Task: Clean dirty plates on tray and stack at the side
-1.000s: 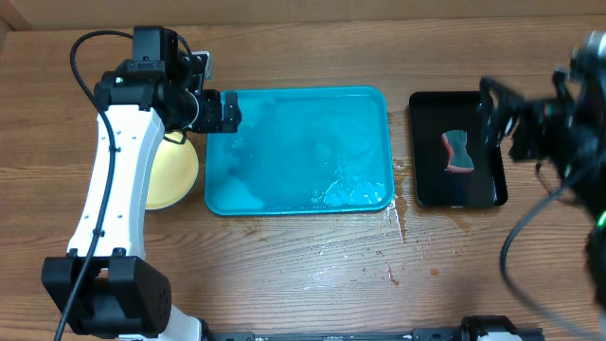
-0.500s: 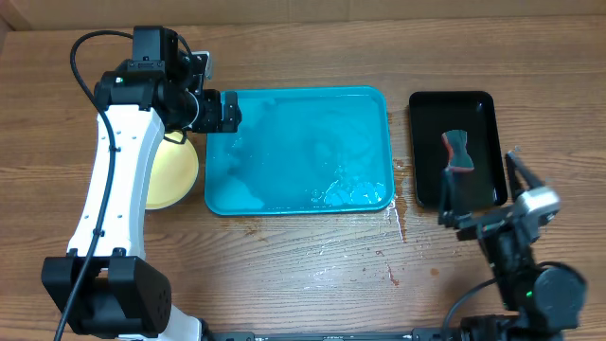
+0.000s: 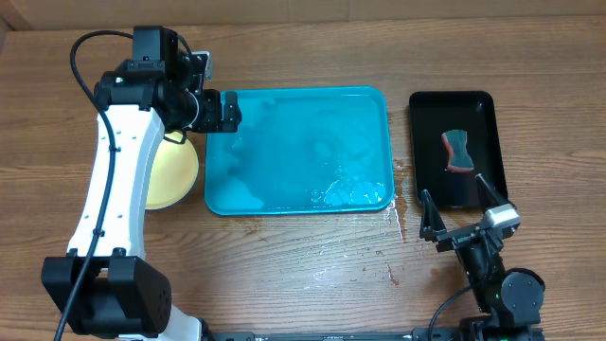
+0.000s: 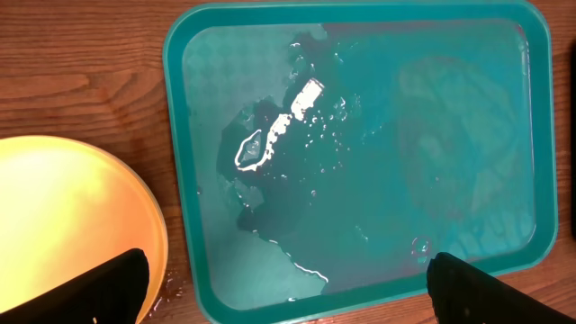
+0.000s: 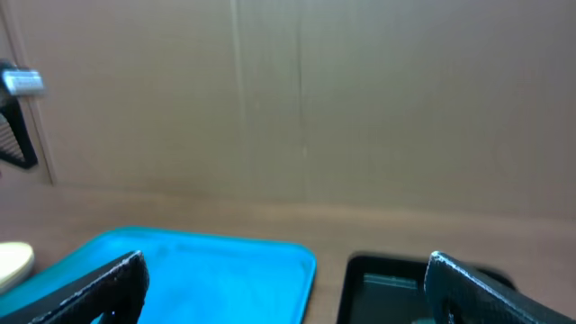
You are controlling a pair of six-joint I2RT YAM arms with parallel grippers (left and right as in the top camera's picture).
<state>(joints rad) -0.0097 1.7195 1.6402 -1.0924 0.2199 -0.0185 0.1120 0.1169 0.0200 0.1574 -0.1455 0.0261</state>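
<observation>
The teal tray (image 3: 298, 194) lies mid-table, wet with puddles and holding no plates; it also shows in the left wrist view (image 4: 184, 180) and the right wrist view (image 5: 207, 270). A yellow-green plate (image 3: 175, 175) sits on the table left of the tray, partly under my left arm, and looks clean in the left wrist view (image 4: 63, 216). No pale blue plate is in view. My left gripper (image 3: 230, 114) is open and empty above the tray's left edge (image 4: 288, 301). My right gripper (image 3: 460, 208) is open and empty at the front right (image 5: 292, 288).
A black tray (image 3: 426, 142) stands right of the teal tray with a red and teal sponge (image 3: 458, 152) in it. Water drops lie on the wood between and in front of the trays. A cardboard wall (image 5: 297, 99) closes the far side.
My right arm has swung back from over the black tray to the table's front right, gripper open; the sponge stays in the black tray. My left arm has not moved.
</observation>
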